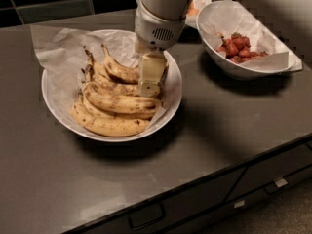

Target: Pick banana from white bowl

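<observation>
The gripper (148, 88) is seen lowered into the white bowl (171, 97), which is set on the left of a dark counter (219, 135) and lined with crumpled white paper (53, 48). Several blotched bananas are piled in the bowl. The banana (120, 72), the strongly curved one lying topmost toward the far side, is pictured with its dark stem pointing to the back of the bowl and its right end hidden behind the gripper's cream-coloured tip. The tip is placed at that end of the fruit, over the right of the pile; contact cannot be confirmed. Whether the gripper is open or closed cannot be told from this angle. To the right, a deeper bowl (243, 72) of red berries (236, 48) is shown, well apart from the bananas.
</observation>
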`<state>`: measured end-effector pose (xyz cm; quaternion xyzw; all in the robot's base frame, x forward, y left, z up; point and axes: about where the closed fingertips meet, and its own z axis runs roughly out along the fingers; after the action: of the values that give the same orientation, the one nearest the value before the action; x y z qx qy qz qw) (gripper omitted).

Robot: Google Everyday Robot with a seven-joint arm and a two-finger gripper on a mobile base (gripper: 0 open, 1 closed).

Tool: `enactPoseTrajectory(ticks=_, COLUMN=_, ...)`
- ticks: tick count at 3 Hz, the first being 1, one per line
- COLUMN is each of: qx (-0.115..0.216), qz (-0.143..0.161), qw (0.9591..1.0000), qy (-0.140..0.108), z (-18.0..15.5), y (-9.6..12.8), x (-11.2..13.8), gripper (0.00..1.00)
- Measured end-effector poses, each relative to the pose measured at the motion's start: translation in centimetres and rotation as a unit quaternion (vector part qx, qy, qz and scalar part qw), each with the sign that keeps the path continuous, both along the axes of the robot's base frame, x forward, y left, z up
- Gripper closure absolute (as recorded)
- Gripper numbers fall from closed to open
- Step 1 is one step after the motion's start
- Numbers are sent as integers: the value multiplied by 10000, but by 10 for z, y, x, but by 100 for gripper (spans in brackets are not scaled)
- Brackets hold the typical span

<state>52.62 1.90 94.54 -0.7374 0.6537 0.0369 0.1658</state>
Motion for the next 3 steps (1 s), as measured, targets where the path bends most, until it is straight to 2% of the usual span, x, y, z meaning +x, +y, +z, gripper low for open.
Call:
enactPoseTrajectory(ticks=1, qx=15, qz=112, qw=9999, qy=68, z=-6, y=15, x=-3, gripper=33)
enactPoseTrajectory(ticks=2, qx=16, qz=114, qw=9999, qy=67, z=-6, y=15, x=-3, gripper=18)
enactPoseTrajectory(ticks=3, qx=62, qz=198, qw=9997, qy=154, z=-4, y=18, x=13, gripper=21)
